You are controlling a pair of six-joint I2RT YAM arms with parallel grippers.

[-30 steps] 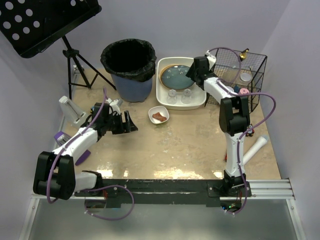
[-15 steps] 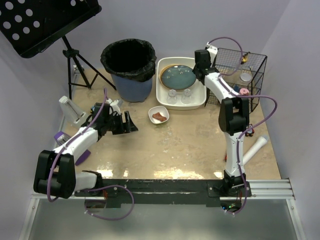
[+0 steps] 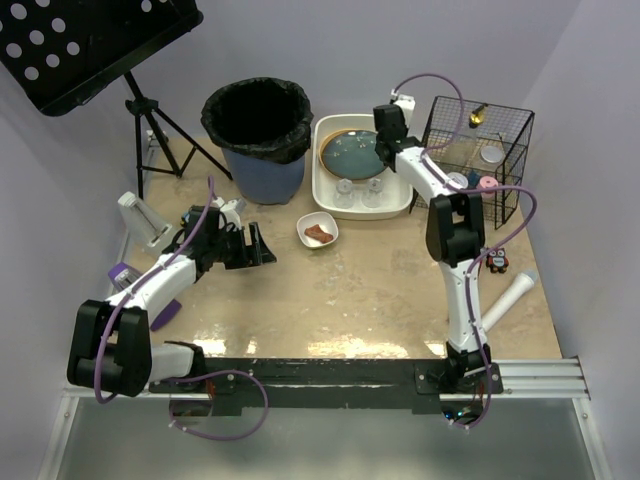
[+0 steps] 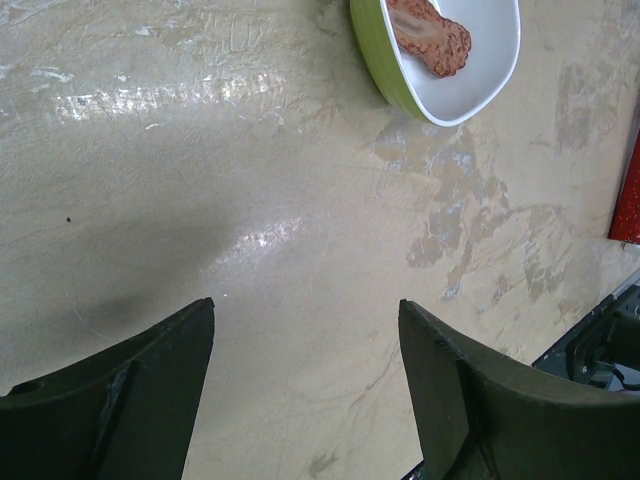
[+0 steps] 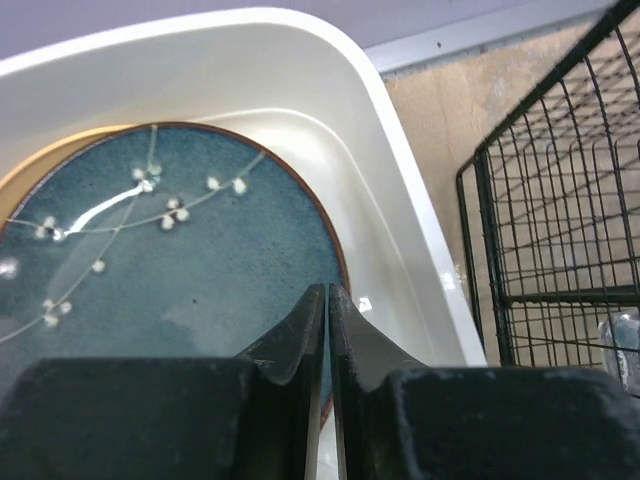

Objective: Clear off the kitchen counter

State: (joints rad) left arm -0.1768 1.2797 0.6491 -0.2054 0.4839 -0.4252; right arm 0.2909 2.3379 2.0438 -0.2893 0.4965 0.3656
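Observation:
The kitchen counter (image 3: 360,290) is beige and mottled. A small white bowl (image 3: 305,228) with a green outside (image 4: 470,70) sits on it and holds a brown piece of food (image 4: 430,35). My left gripper (image 3: 262,245) hovers low over bare counter just left of the bowl, open and empty (image 4: 306,302). My right gripper (image 3: 384,135) is at the back, over the blue plate (image 5: 180,270) lying in the white tub (image 5: 380,90). It is shut (image 5: 327,288) with nothing between its fingers.
A black-lined trash bin (image 3: 258,140) stands back left of the tub, which also holds two glasses (image 3: 345,190). A black wire basket (image 3: 510,150) stands at the back right. A white tube (image 3: 510,298) lies at the right edge, a purple object (image 3: 165,312) at the left.
My right arm has stayed over the plate in the tub, and its jaws have closed. The left arm has not moved.

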